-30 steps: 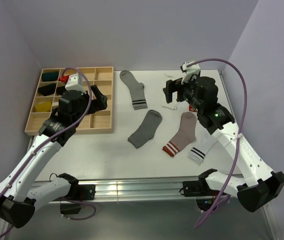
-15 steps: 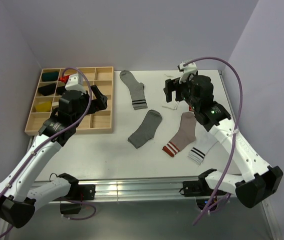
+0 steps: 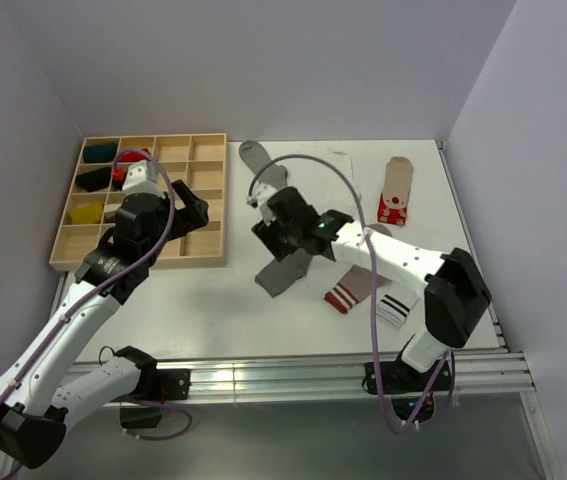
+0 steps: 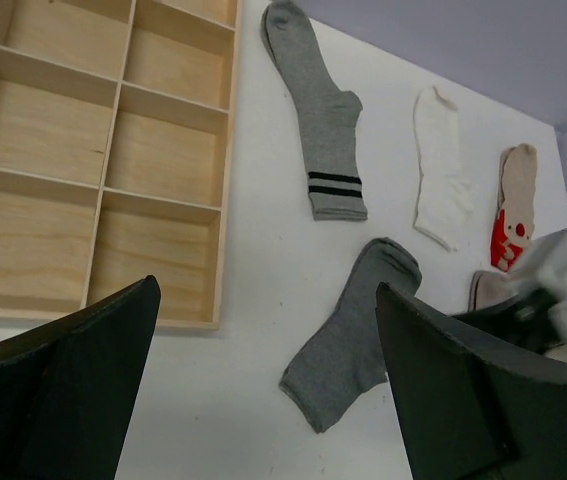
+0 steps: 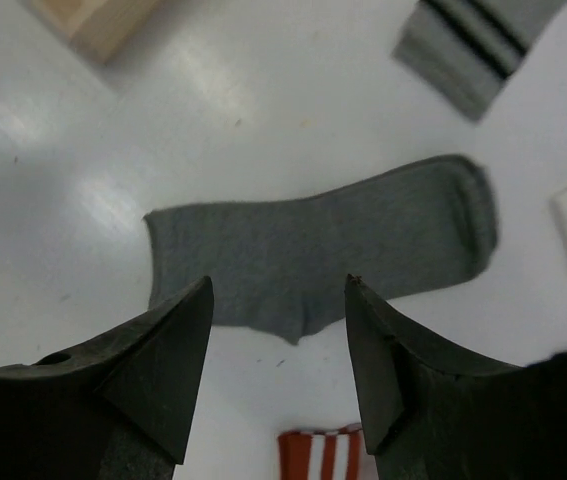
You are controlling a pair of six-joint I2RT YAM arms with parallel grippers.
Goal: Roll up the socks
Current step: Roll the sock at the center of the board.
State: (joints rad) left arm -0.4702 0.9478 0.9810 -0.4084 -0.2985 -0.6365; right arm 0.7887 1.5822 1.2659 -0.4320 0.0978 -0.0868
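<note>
**Right claw spread above a dark grey sock, left claw released by the tray**

Seen from above, a white surface (image 3: 193, 300) carries several socks lying flat and unrolled. The plain dark grey sock (image 5: 333, 250) lies near the middle. The right claw (image 5: 278, 295) is poised over it with its fingers spread wide and nothing between them. It appears to hang well above the knit, without contact.

To the right of that sock lies the taupe sock with red-white stripes (image 3: 355, 285). Beside it, nearer the front edge, is the white sock with black stripes (image 3: 395, 308).

Toward the back lie the grey sock with dark cuff stripes (image 4: 325, 130), then the plain white sock (image 4: 441, 165), then a beige and red sock (image 3: 395, 190) at the far right.

The left claw (image 4: 268, 290) is released and empty, raised over the surface by the near right corner of a wooden tray (image 4: 113, 190), well apart from the socks.
</note>
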